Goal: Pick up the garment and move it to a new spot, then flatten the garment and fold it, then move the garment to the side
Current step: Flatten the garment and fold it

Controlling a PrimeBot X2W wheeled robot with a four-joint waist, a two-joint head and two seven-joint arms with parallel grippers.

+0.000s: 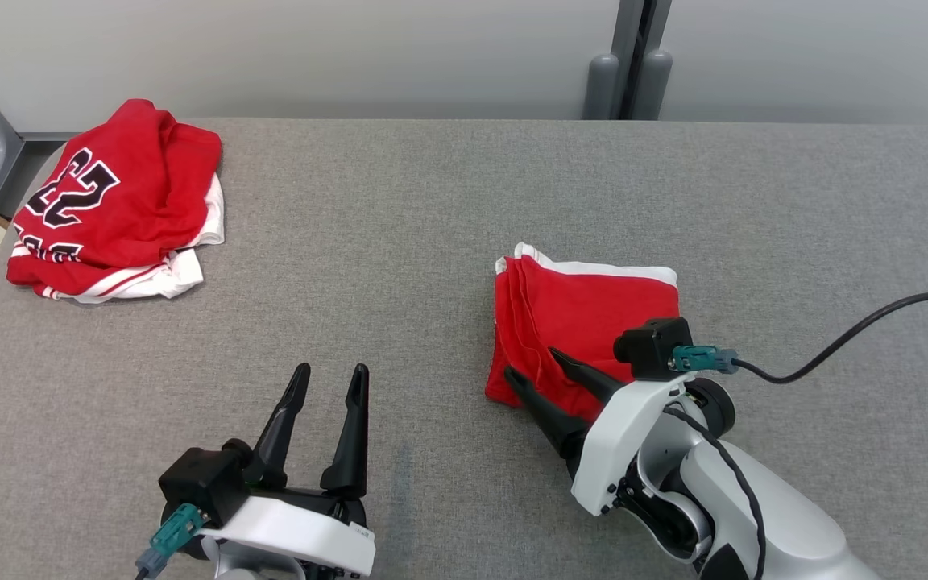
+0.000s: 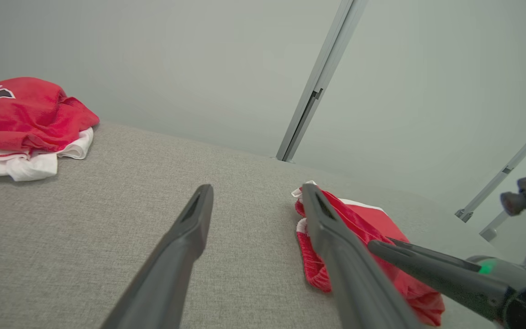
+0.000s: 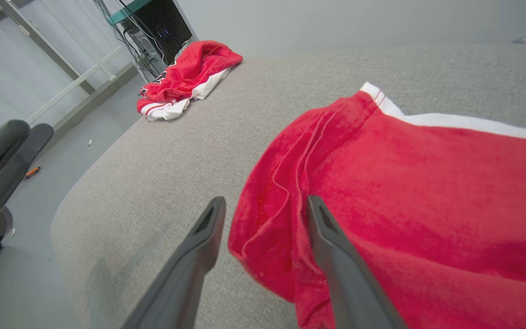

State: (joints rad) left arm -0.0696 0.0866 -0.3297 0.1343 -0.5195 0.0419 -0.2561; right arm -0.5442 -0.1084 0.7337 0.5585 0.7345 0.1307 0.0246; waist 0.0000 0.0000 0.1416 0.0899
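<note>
Both jaws stand wide, the right jaws astride a corner of the folded red shorts [image 1: 593,310], so I fear that pulling back may snag and unfold it.

You get bright, even light, and the shadows on the table [image 1: 448,201] are soft and faint. In your wrist views the lines bend near the edges, and the close fingers [image 3: 336,256] look a bit blurry.
</note>
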